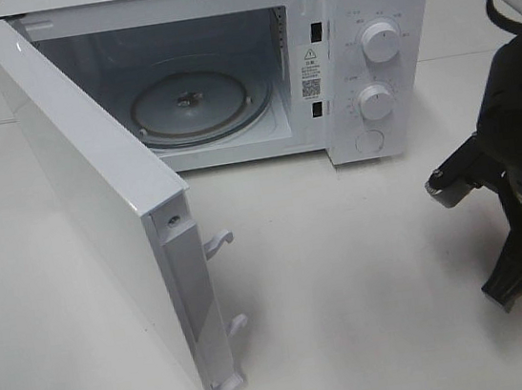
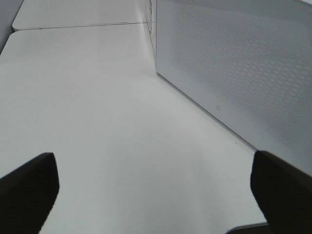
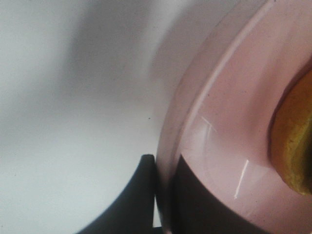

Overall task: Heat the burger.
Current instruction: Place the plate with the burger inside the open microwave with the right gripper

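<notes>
Surface: white tabletop (image 1: 368, 277), with a white microwave (image 1: 409, 2) at the back.
Door (image 1: 86, 179): swung open to the left, showing the glass turntable (image 1: 196, 102).
Controls: two round knobs (image 1: 380, 42), one above the other.
Left gripper (image 2: 153, 163): jaws spread wide, holding nothing. It is low over the table beside a perforated panel (image 2: 243, 73).
Right gripper (image 3: 165, 180): dark fingers pinched on the rim of a pink plate (image 3: 229, 122).
Burger (image 3: 295, 146): on that plate — only its golden bun edge shows.
Right arm (image 1: 518, 171): at the high view's right edge, apart from the microwave.
</notes>
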Robot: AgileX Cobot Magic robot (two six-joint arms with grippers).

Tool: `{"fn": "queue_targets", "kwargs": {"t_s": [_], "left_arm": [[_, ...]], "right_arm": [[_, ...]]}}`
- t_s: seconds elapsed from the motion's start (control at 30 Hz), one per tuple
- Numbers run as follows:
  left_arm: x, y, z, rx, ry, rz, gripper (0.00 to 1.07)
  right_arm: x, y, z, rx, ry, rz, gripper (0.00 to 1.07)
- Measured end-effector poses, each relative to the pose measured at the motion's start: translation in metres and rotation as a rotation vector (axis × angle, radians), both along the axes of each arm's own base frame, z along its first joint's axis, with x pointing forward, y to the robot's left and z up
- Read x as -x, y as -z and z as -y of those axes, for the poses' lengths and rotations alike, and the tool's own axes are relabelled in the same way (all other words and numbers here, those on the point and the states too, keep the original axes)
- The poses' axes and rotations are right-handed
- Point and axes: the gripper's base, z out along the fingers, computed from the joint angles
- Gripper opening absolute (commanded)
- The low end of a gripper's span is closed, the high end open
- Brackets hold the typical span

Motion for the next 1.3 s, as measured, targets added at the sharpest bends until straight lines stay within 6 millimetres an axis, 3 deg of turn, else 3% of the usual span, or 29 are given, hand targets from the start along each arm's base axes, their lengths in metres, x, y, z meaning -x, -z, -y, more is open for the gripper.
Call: {"fn": "queue_targets", "kwargs": {"t_s": [0.37, 0.7, 1.3], "left_arm": [[0.000, 0.000, 0.000, 0.000, 0.000, 0.000, 1.00], [0.000, 0.000, 0.000, 0.000, 0.000, 0.000, 1.00], [0.000, 0.000, 0.000, 0.000, 0.000, 0.000, 1.00]], "right_arm": [[0.022, -0.017, -0.001, -0.033, -0.047, 0.053, 0.01], [0.043, -0.028, -0.017, -0.031, -0.131, 0.072, 0.02], [0.061, -0.028, -0.037, -0.012, -0.256, 0.058, 0.02]]}}
